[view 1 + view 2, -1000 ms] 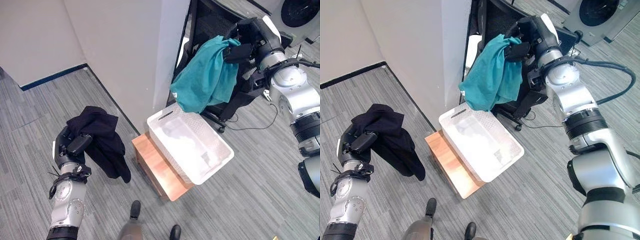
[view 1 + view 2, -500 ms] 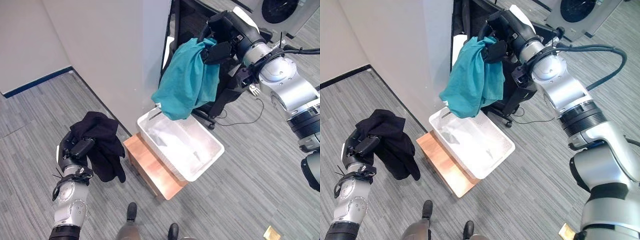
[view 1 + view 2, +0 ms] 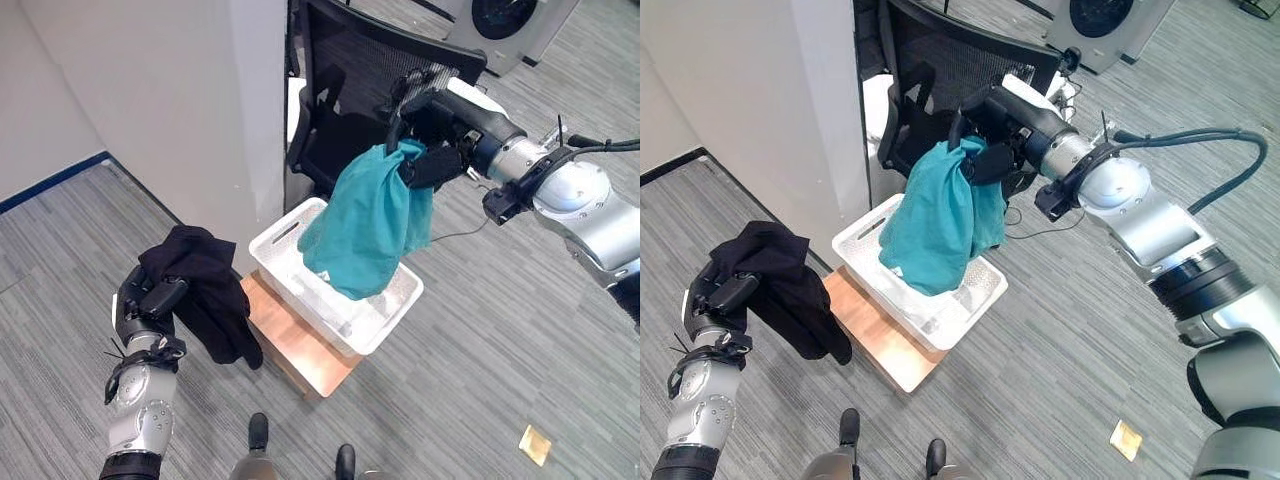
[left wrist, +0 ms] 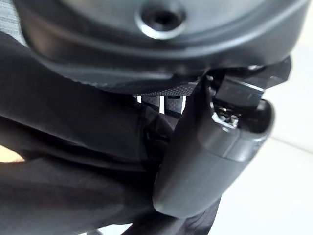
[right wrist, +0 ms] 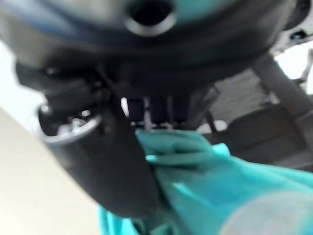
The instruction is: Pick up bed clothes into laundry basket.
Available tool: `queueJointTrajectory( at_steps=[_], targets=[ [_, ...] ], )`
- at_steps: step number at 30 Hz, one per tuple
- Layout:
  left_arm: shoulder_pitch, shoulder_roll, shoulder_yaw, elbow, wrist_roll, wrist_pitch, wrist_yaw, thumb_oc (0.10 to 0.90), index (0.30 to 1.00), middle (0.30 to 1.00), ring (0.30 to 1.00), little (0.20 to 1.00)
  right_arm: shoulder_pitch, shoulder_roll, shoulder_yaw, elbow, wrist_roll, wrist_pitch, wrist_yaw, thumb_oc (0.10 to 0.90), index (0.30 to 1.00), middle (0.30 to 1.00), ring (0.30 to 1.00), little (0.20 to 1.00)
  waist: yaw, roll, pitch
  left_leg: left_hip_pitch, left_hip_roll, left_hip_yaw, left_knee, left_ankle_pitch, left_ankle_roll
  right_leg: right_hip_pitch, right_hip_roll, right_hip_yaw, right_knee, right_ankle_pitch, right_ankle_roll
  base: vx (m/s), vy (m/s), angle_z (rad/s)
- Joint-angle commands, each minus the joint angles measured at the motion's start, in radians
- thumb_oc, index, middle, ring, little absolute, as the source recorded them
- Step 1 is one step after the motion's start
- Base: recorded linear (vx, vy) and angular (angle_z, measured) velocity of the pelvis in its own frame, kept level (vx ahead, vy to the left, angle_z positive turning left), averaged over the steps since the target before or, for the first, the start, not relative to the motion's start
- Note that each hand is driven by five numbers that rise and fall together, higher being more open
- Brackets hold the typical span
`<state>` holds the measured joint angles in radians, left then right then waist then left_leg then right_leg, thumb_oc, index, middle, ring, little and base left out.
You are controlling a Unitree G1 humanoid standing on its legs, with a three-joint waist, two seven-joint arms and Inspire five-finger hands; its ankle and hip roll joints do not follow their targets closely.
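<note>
Nearest the camera, low on the robot's left, the left hand (image 3: 147, 305) is raised over the grey carpeted floor (image 3: 480, 380). Its fingers (image 4: 205, 161) and thumb are curled round a black garment (image 3: 205, 290), confirmed in the left wrist view where dark cloth is bunched between thumb and palm. The garment drapes down from the hand and hangs free, clear of the floor, just beside the near left edge of the wooden stand (image 3: 295, 345).

The wooden stand sits on the floor at centre and carries the white laundry basket (image 3: 275, 240), a perforated plastic tub with a slot handle in its left end wall. The basket rests squarely on the stand's top, with bare wood showing on the near left side.

Above the basket, the right hand (image 3: 432, 160) reaches in from the robot's right. Its fingers (image 5: 112, 166) are closed on a teal cloth (image 3: 370, 225), pinching it at the top; the right wrist view shows teal fabric gathered against the thumb. The cloth hangs straight down, its lower end reaching into the basket's opening; whether it touches the basket's floor cannot be told.

Beyond the basket stands a black mesh office chair (image 3: 360, 70), and to its left a pale wall corner (image 3: 250, 110). A small tan scrap (image 3: 536, 444) lies on the floor at near right, well apart from the stand.
</note>
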<state>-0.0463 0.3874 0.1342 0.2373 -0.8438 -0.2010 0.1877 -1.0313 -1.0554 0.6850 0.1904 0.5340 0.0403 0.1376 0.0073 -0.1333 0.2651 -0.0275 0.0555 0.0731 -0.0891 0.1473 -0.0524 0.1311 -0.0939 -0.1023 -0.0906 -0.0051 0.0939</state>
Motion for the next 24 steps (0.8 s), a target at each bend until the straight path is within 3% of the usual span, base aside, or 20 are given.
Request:
queueJointTrajectory(
  at_steps=[1, 19, 24],
  targets=[
    [-0.042, 0.061, 0.035, -0.09, -0.001, -0.108, -0.041, 0.4, 0.3, 0.3, 0.3, 0.3, -0.108, -0.03, -0.037, 0.011, 0.034, -0.074, -0.036, 0.4, 0.3, 0.3, 0.3, 0.3, 0.022, -0.013, -0.113, 0.094, 0.034, 0.043, 0.002, -0.125, -0.039, -0.026, -0.033, -0.001, 0.003, 0.004, 0.044, 0.0, 0.0, 0.0],
    [-0.067, 0.052, 0.017, -0.094, -0.016, -0.11, -0.019, 0.4, 0.3, 0.3, 0.3, 0.3, -0.118, 0.137, -0.024, 0.079, 0.063, -0.045, -0.062, 0.4, 0.3, 0.3, 0.3, 0.3, 0.031, -0.007, -0.096, 0.087, 0.03, 0.038, 0.002, -0.122, -0.036, -0.026, -0.037, -0.005, 0.003, 0.006, 0.041, 0.0, 0.0, 0.0],
    [-0.061, 0.061, 0.023, -0.101, -0.022, -0.109, -0.023, 0.4, 0.3, 0.3, 0.3, 0.3, -0.108, 0.168, -0.025, 0.179, 0.06, -0.033, -0.061, 0.4, 0.3, 0.3, 0.3, 0.3, 0.04, 0.003, -0.085, 0.083, 0.026, 0.034, 0.002, -0.121, -0.034, -0.03, -0.041, -0.008, 0.003, 0.008, 0.042, 0.0, 0.0, 0.0]
  ],
)
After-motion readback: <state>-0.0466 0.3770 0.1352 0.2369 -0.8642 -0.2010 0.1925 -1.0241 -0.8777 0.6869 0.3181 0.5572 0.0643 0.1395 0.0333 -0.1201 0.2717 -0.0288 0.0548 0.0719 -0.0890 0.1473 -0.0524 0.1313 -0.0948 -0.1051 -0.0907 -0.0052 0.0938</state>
